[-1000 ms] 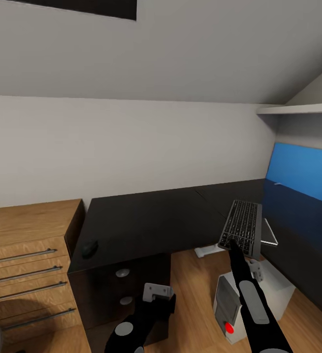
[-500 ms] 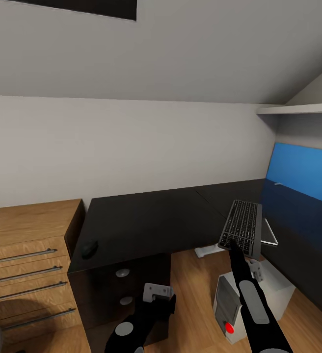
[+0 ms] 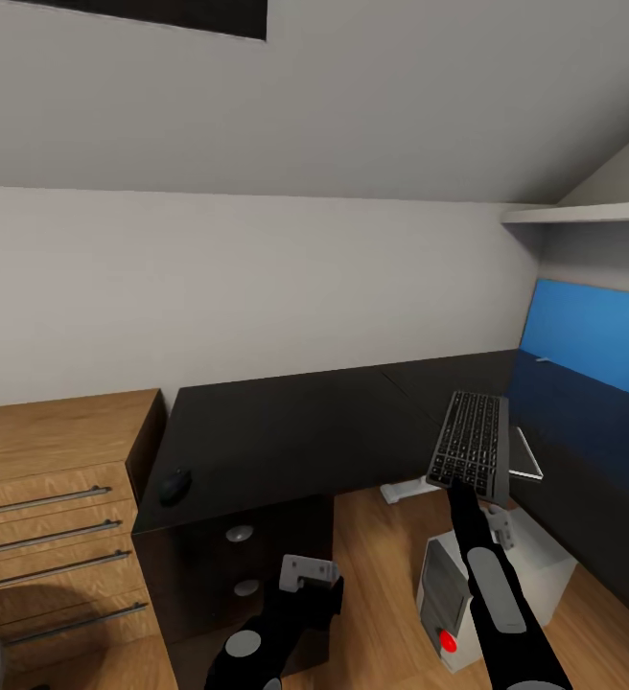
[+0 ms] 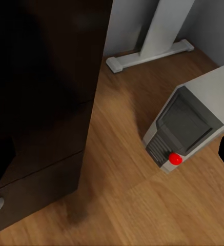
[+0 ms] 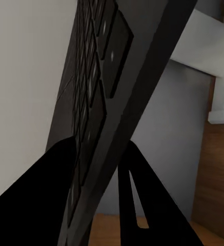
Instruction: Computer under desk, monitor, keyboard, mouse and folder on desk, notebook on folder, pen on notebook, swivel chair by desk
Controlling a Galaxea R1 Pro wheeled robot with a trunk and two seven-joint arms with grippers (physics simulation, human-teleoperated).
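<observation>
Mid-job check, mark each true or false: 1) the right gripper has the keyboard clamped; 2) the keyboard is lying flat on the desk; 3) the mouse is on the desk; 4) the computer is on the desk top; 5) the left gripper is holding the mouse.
1) The right gripper has the keyboard clamped: true, fingers on both faces of its near edge.
2) False: it is held in the air, tilted, off the desk.
3) The mouse is on the desk: true, near its left end.
4) False: the computer stands on the floor.
5) False: the left gripper hangs low before the drawers, away from the mouse.

keyboard (image 3: 470, 443) shifted slightly left, in right gripper (image 3: 456, 484)
</observation>
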